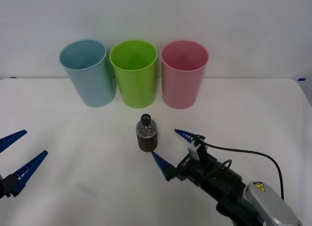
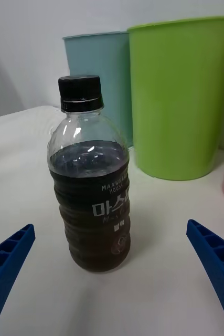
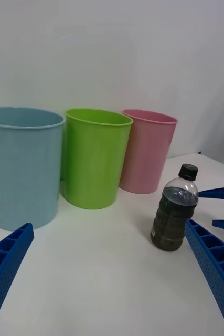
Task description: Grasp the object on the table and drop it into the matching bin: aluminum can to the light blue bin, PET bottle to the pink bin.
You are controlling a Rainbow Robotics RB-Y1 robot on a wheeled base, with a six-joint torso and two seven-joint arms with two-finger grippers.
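Observation:
The PET bottle [image 1: 146,134] [image 2: 90,176] [image 3: 174,215] stands upright on the white table [image 1: 73,123], clear plastic with a black cap, dark contents and a dark label. My right gripper [image 1: 174,145] [image 2: 112,286] is open just right of the bottle and low to the table, its blue fingers to either side with a gap to the bottle. The pink bin [image 1: 184,73] [image 3: 146,149] stands behind the bottle at the back right, the light blue bin [image 1: 88,72] [image 2: 104,84] [image 3: 20,165] at the back left. My left gripper [image 1: 19,155] [image 3: 112,278] is open at the table's left edge.
A lime green bin [image 1: 134,72] [image 2: 180,97] [image 3: 93,156] stands between the blue and pink bins, the three nearly touching in a row against the white wall. A black cable [image 1: 248,153] runs from my right wrist.

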